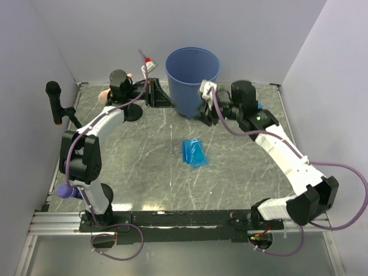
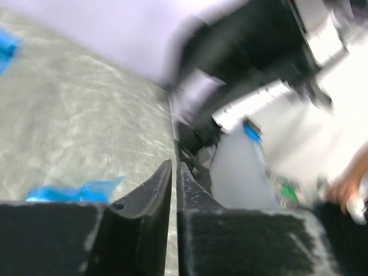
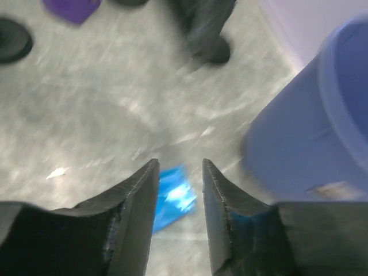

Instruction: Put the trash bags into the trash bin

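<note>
The trash bin [image 1: 192, 80], a round blue bucket, stands at the back middle of the table; it also shows in the right wrist view [image 3: 313, 126]. One trash bag [image 1: 194, 152], a small bright-blue film packet, lies flat on the table in front of the bin. My left gripper [image 1: 156, 94] is left of the bin, shut and empty [image 2: 173, 168]; the bag [image 2: 75, 191] shows beside its fingers. My right gripper [image 1: 207, 110] is by the bin's right base, open and empty [image 3: 179, 167], above the table with the bag [image 3: 172, 198] seen between its jaws.
A black microphone-like stand [image 1: 54, 100] is at the far left, a black round disc [image 1: 131, 115] is near the left arm, and a purple object [image 1: 66, 191] is at the left edge. A flesh-coloured object [image 2: 345, 187] shows behind the left gripper. Walls enclose the table.
</note>
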{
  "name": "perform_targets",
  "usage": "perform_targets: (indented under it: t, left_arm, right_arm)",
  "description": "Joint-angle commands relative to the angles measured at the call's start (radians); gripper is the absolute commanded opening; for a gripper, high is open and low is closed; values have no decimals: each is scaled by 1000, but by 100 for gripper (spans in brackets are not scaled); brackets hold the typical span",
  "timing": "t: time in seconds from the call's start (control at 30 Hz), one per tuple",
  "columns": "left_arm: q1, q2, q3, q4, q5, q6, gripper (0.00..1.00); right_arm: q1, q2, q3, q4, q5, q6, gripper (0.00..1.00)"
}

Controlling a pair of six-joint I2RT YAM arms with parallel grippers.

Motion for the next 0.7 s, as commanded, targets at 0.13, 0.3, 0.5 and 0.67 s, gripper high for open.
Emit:
perform_targets:
  t: [0.13, 0.3, 0.5, 0.67]
  left_arm:
    - [-26, -156, 7, -1021, -543, 954, 26]
    - [-33, -166, -163, -961, -702, 810, 27]
    - [-10, -205, -378, -803, -876, 563, 32]
    - [-12, -249, -462, -774, -942, 517, 35]
  right_arm:
    - [-5, -70, -218, -186, -22, -62, 32]
    - [-1, -21, -226, -270, -125, -200, 28]
    - [172, 30, -232, -404, -128, -447, 30]
    - [214, 73, -327, -117, 146, -198, 60]
